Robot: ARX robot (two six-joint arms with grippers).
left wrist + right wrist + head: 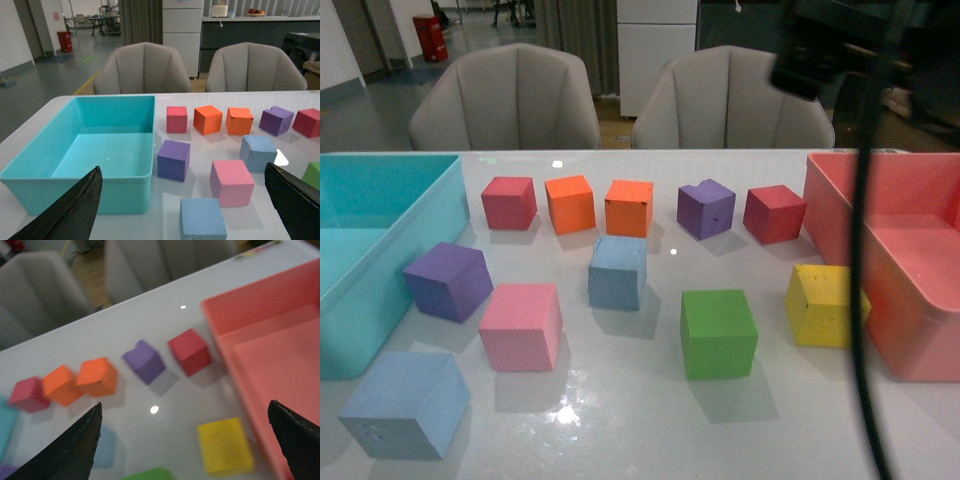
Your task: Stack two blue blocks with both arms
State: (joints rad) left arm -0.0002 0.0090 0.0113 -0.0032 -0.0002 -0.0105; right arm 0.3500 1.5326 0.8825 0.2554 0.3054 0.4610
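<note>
We log the left gripper (182,167) first: fingers spread wide, nothing between them, held clear of the cubes. The turquoise bin (380,190) sits far left. The near blue block (405,405) rests at the front left, near the bin's front corner but not touching it. We judge it the left arm's natural pick.

A purple cube (448,281) and a pink cube (521,326) lie between it and the far blue block (617,272). That one stands mid-table, apart from every neighbour, so we expect the jaws can straddle it. The two are well apart, and nothing is stacked yet.

Next come the green cube (718,332), the yellow cube (823,305) and the salmon bin (920,250). The right gripper (185,403) is likewise wide open and empty, in a blurred view.

We read no brand, label or writing on the cubes or bins
</note>
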